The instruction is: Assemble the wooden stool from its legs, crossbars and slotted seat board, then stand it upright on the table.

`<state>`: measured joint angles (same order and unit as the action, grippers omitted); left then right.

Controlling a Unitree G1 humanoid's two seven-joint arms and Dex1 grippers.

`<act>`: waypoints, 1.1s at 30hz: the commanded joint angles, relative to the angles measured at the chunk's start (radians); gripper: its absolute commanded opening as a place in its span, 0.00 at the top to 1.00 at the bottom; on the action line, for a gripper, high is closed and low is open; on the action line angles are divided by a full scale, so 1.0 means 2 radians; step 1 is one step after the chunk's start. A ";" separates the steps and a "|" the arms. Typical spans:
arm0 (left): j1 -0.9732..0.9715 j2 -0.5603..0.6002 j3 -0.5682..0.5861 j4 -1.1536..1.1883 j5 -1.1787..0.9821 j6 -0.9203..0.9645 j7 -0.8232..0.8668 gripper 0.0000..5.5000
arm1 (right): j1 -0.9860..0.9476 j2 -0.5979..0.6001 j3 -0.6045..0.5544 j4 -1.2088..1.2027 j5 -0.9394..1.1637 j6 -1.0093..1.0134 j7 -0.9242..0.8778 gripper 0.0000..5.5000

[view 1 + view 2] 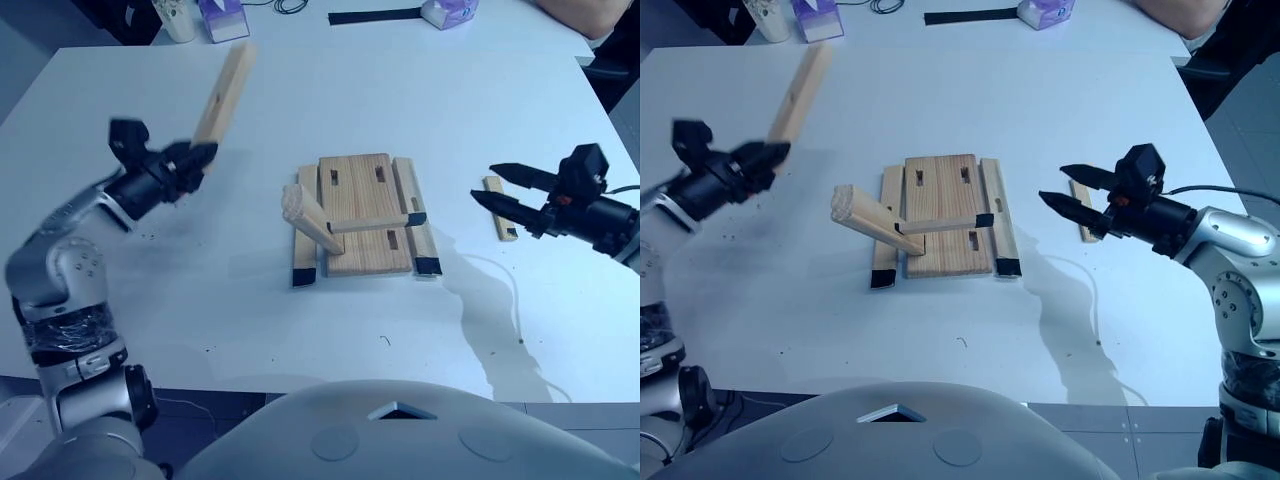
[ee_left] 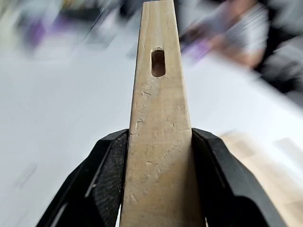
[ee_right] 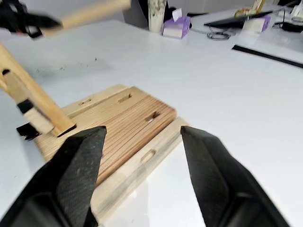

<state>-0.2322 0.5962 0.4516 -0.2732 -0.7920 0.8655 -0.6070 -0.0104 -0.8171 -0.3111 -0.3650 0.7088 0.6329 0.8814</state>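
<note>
The white desk (image 1: 200, 300) is matt and plain, with a scatter of dark specks beneath the left tool (image 1: 188, 160). That tool hangs above the desk with its two fingers closed tight on the lower end of a wooden leg (image 1: 225, 92), which slants up and away from it with a slot near its far end. The right tool (image 1: 483, 183) is held above the desk with its fingers spread wide and nothing between them; a short crossbar (image 1: 505, 230) lies flat on the desk just under its tips. Between the two tools lies the slotted seat board (image 1: 355, 190), flat, with one leg (image 1: 405, 185) flat against its edge on the right tool's side and another (image 1: 304, 262) on the left tool's side. A third leg (image 1: 310, 218) leans tilted over that side, joined to a thin crossbar (image 1: 370, 224) that spans the board. Beyond both tools, at the far edge of the desk, stand two tissue boxes (image 1: 222, 18) (image 1: 448, 12), a pale cup (image 1: 178, 18) and a black strip (image 1: 375, 15).
</note>
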 commanded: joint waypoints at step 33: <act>-0.013 0.105 -0.052 -0.224 -0.437 -0.034 0.047 0.64 | -0.343 0.024 0.047 -0.006 0.473 0.175 -0.129 0.34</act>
<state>-0.2644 0.7833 0.3562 -0.7282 -1.6549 0.8053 -0.4931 -0.6718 -0.7684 -0.2187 -0.3782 1.6222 0.9798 0.6318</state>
